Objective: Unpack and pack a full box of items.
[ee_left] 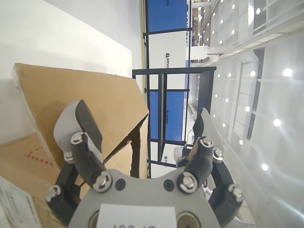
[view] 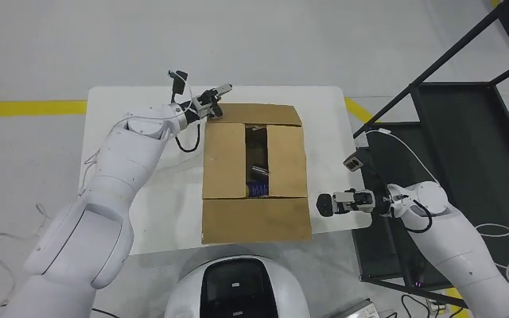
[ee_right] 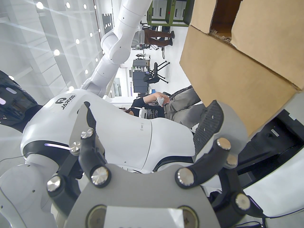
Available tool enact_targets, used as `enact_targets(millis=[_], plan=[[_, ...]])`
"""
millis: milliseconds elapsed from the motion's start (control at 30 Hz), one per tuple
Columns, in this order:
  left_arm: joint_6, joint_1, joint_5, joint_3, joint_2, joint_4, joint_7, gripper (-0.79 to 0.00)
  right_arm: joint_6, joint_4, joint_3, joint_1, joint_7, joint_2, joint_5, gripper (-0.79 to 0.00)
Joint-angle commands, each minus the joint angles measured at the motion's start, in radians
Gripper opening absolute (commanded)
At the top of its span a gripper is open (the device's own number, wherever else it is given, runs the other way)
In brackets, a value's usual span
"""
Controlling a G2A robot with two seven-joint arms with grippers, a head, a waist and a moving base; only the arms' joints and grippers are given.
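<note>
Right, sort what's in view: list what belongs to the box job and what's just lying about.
Job:
cardboard box, flaps partly open
items inside, seen through the gap
left gripper, open, at the box's far left corner
right gripper, open, off the box's near right corner

Lying about:
black rack beside the table
yellow floor line
white table, merely bearing the box

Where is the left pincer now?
In the top view, the left pincer sits open at the far left corner of the cardboard box, beside its far flap.

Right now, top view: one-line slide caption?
Cardboard box, flaps parted, on the white table; left gripper open at its far left corner, right gripper open off its right side.
</note>
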Motion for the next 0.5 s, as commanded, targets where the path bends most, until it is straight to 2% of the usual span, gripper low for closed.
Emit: enact_targets(millis=[0,167,300,467], plan=[[0.006,-0.001,0.002,-0.004,0.001,0.014,-0.030,0.000,0.000,0.000,0.000,0.000,0.000,0.000,0.000,0.000],[0.021,0.002,-0.024,-0.026,0.008,0.033,-0.126,0.000,0.000,0.000,0.000,0.000,0.000,0.000,0.000,0.000],[0.011,-0.001,-0.016,-0.038,0.019,0.043,-0.147,0.000,0.000,0.000,0.000,0.000,0.000,0.000,0.000,0.000],[-0.075,-0.008,-0.064,-0.083,0.038,0.035,-0.136,0.000,0.000,0.000,0.000,0.000,0.000,0.000,0.000,0.000]])
